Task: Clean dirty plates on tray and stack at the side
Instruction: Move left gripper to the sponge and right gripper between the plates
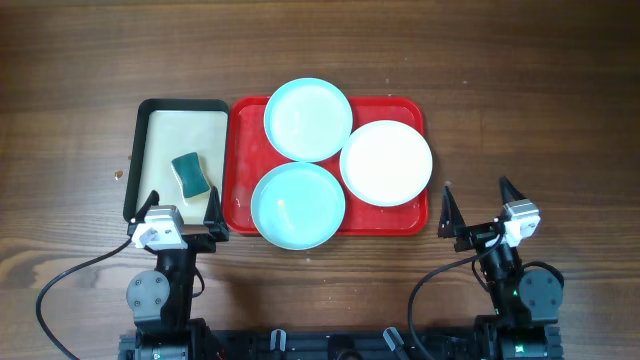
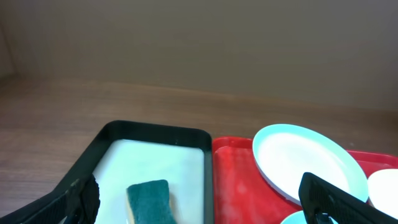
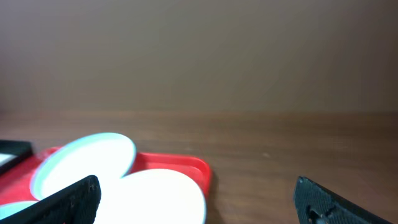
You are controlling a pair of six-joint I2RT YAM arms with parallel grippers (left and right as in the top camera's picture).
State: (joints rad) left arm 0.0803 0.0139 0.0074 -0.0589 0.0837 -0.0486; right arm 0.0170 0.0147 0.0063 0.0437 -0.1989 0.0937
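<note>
Three plates lie on the red tray: a light-blue plate at the back, a light-blue plate at the front, and a white plate at the right, overhanging the tray's rim. My left gripper is open and empty at the front edge of the black tray. My right gripper is open and empty well above the table right of the red tray. The left wrist view shows the back blue plate and the red tray. The right wrist view shows the white plate.
A black-rimmed tray with a cream inside stands left of the red tray and holds a green sponge, also in the left wrist view. Bare wooden table lies to the right and behind.
</note>
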